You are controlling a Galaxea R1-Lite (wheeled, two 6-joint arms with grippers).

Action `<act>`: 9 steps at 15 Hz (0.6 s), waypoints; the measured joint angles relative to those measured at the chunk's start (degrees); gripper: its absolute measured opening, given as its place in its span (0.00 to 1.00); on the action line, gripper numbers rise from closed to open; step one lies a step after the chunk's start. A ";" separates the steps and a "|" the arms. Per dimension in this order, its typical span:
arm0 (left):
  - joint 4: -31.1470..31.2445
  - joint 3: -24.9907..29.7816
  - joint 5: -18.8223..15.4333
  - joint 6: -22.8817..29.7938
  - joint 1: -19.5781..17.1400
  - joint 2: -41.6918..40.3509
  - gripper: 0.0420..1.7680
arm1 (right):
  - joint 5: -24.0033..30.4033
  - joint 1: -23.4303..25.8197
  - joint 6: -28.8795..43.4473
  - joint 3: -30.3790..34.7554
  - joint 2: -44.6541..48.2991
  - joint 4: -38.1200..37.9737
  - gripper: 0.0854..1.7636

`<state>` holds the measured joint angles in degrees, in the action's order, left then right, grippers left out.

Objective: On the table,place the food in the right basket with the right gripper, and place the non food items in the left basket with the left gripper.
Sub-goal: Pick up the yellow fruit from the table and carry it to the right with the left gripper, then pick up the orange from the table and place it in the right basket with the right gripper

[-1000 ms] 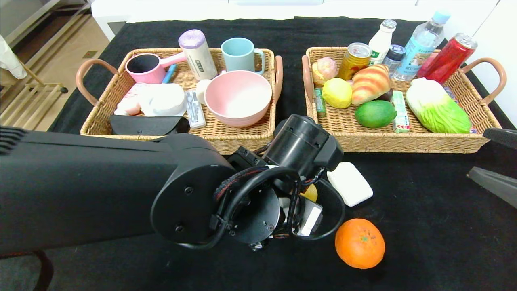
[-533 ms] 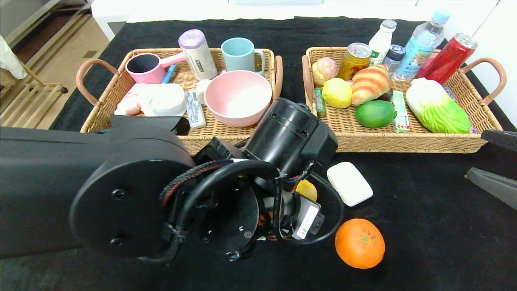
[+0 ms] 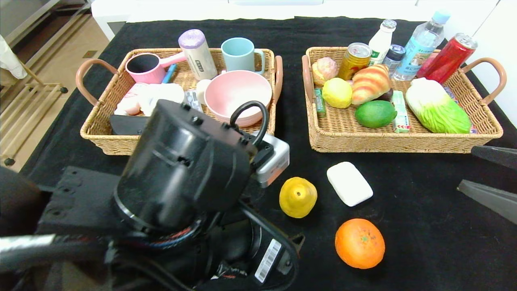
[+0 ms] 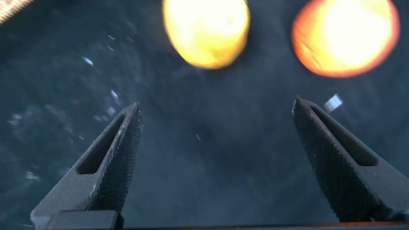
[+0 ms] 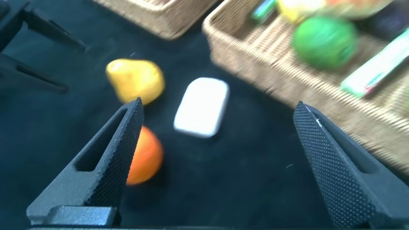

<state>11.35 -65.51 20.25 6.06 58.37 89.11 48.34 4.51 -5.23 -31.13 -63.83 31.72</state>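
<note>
Table (image 3: 424,226), black cloth: yellow pear (image 3: 298,197), white soap bar (image 3: 349,183) and orange (image 3: 359,243) lie loose in front of the two wicker baskets, none touching another

Left basket (image 3: 97,133): pink bowl (image 3: 237,97) inside

Right basket (image 3: 404,142): croissant (image 3: 370,83) and green fruit (image 3: 375,113) inside

My left gripper (image 4: 214,169): fingers spread wide, empty, above the cloth near pear and orange

My right gripper (image 5: 214,166): fingers wide apart, empty, at the table's right edge, well apart from the soap bar
</note>
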 joint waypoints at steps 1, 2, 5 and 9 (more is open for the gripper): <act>-3.47 3.52 -1.46 -0.91 0.10 -1.99 0.95 | -0.22 -0.88 -0.04 -0.21 0.71 -1.44 0.97; -8.79 7.13 -2.72 -1.90 -0.07 -4.02 0.95 | -1.29 -2.06 -0.13 -0.37 1.60 -2.78 0.97; -20.08 16.12 -5.97 -6.58 -2.00 -8.28 0.96 | -7.16 -7.73 -0.15 -0.45 3.47 -5.29 0.97; -31.07 23.45 -10.80 -9.56 -6.47 -11.34 0.96 | -10.80 -11.73 -0.33 -0.34 2.34 -5.57 0.97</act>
<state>-19.72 -42.06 9.45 -3.50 51.90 77.78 37.53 -7.22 -5.56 -31.48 -61.49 26.15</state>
